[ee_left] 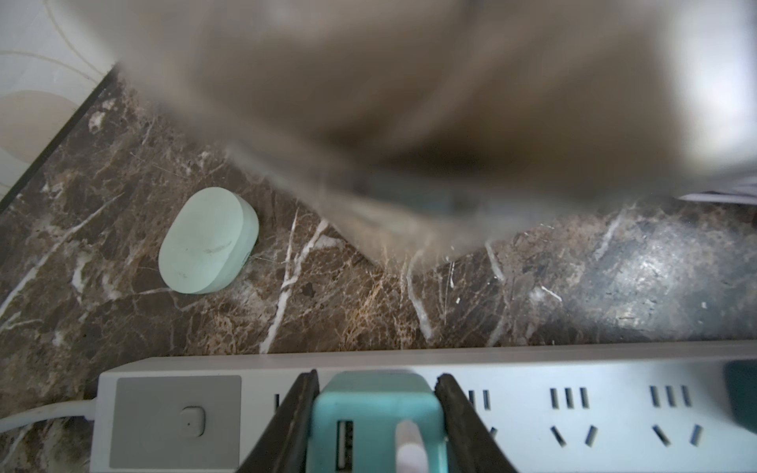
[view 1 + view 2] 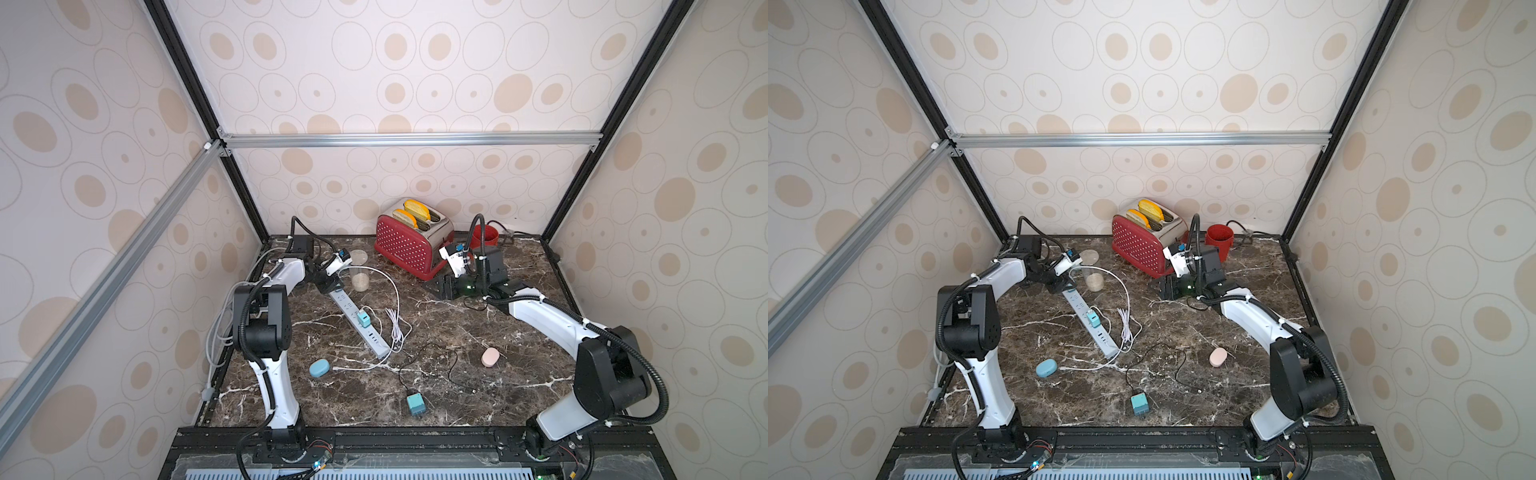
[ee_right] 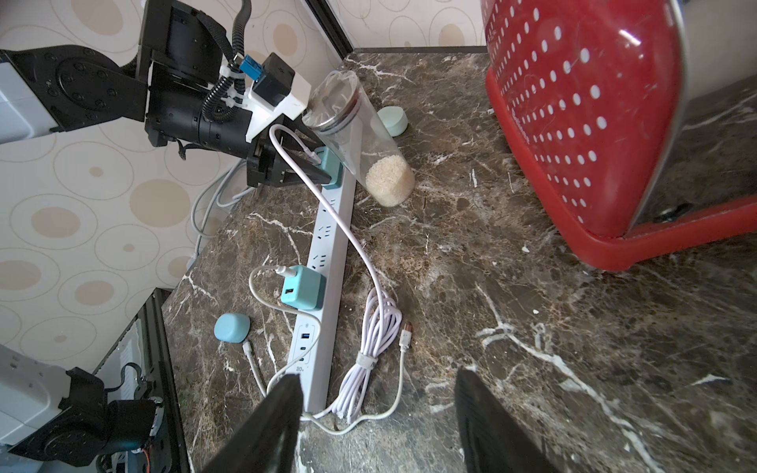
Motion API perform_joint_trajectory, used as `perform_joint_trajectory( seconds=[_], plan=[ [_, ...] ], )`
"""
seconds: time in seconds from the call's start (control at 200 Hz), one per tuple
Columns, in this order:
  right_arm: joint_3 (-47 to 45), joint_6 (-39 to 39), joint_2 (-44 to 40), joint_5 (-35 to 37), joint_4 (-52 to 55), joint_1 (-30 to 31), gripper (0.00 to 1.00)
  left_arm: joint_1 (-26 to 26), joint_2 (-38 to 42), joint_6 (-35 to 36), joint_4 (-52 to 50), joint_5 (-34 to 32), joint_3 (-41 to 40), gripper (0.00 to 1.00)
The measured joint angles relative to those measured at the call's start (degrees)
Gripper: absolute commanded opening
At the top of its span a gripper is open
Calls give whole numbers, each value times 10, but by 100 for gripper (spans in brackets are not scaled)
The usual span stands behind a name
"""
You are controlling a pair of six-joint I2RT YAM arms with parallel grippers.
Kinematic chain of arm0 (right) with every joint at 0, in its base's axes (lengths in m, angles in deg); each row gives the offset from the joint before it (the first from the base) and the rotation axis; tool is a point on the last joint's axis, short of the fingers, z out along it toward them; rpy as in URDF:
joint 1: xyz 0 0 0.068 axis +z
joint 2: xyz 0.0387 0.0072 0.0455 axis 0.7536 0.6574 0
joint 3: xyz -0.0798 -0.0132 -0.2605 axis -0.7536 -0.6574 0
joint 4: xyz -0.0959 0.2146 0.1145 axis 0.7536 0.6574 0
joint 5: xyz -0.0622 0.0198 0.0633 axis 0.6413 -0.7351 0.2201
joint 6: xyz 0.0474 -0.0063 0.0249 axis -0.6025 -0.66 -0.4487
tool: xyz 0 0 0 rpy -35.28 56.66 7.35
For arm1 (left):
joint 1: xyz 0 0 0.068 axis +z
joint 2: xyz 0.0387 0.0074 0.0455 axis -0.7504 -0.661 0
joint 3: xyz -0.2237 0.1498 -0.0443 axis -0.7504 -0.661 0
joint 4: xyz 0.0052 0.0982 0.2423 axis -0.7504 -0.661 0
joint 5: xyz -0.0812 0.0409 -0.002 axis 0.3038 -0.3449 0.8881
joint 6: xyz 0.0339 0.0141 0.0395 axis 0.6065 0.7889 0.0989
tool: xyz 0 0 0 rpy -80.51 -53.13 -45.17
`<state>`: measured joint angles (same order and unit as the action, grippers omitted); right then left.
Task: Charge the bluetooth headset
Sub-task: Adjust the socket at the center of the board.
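Note:
My left gripper is shut on a teal USB charger that sits on the far end of the white power strip, next to its switch. A white cable runs from this charger to a bundled coil on the table. A blue earbud case lies near the strip's front end, with a white cable tip beside it. A mint case lies behind the strip. A pink case lies at the right. My right gripper hangs open and empty in front of the toaster.
A clear jar with rice stands right beside the held charger. A second teal charger is plugged in mid-strip. A third lies at the front with a black cable. The red toaster and a red cup stand at the back.

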<state>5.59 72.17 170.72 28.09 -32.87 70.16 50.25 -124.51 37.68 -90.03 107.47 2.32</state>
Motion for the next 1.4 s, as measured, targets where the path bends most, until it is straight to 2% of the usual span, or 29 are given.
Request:
perform_joint_trajectory(
  seconds=[0.346,0.536,0.741,1.167,1.272,1.397],
  plan=[
    [17,2,-1,-1,2,0,63,3,32,-37,5,-26,-38,27],
    [18,3,-1,-2,3,0,63,7,87,-106,40,-52,-111,35],
    [24,3,-1,-12,10,0,63,11,149,-182,74,-90,-189,38],
    [22,6,-1,-29,4,2,62,15,188,-207,104,-118,-241,41],
    [11,32,-2,-16,2,21,64,15,191,-208,109,-120,-246,43],
    [-21,77,-11,23,2,82,65,15,196,-208,115,-121,-253,44]
  ],
)
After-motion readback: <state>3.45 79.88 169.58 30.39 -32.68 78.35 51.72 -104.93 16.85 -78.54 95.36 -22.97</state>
